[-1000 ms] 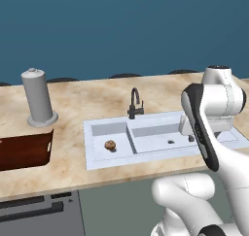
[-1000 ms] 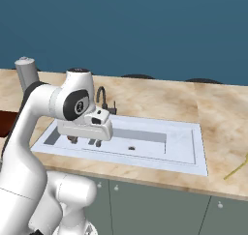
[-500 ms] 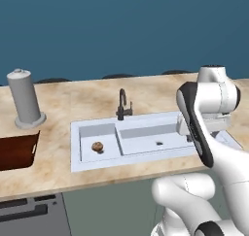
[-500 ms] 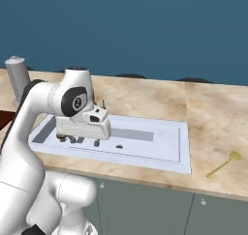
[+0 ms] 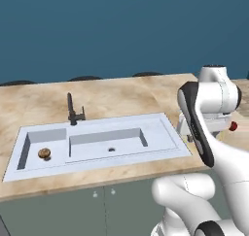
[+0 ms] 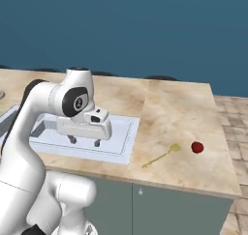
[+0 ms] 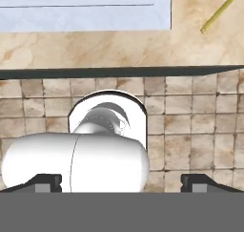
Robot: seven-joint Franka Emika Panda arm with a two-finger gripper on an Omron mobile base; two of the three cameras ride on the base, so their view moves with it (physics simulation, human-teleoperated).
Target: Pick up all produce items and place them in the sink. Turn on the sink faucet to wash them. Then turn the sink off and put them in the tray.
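Observation:
The tan-brown produce item (image 5: 44,153) lies in the left basin of the pale sink (image 5: 160,128). The black faucet (image 5: 73,111) stands behind the basins. The red produce item (image 6: 196,147) rests on the counter far right of the sink, and peeks out beside my arm as the red produce item (image 5: 233,126). My gripper (image 6: 85,141) hangs open and empty above the sink's right end (image 6: 123,139), fingers pointing down. In the hand view its fingertips (image 7: 47,182) stand wide apart with nothing between them. The tray is out of view.
A thin yellow stick (image 6: 162,155) lies on the marbled counter (image 6: 174,108) between sink and red item; the yellow stick (image 7: 220,12) also shows beyond the sink rim (image 7: 95,10). The counter ends just right of the red item, above a tiled floor (image 6: 237,132).
The base has driven right, so the whole scene slid left: the tray and the grey cylinder left the views, and the red item and the counter's right end came in. The gripper stays open.

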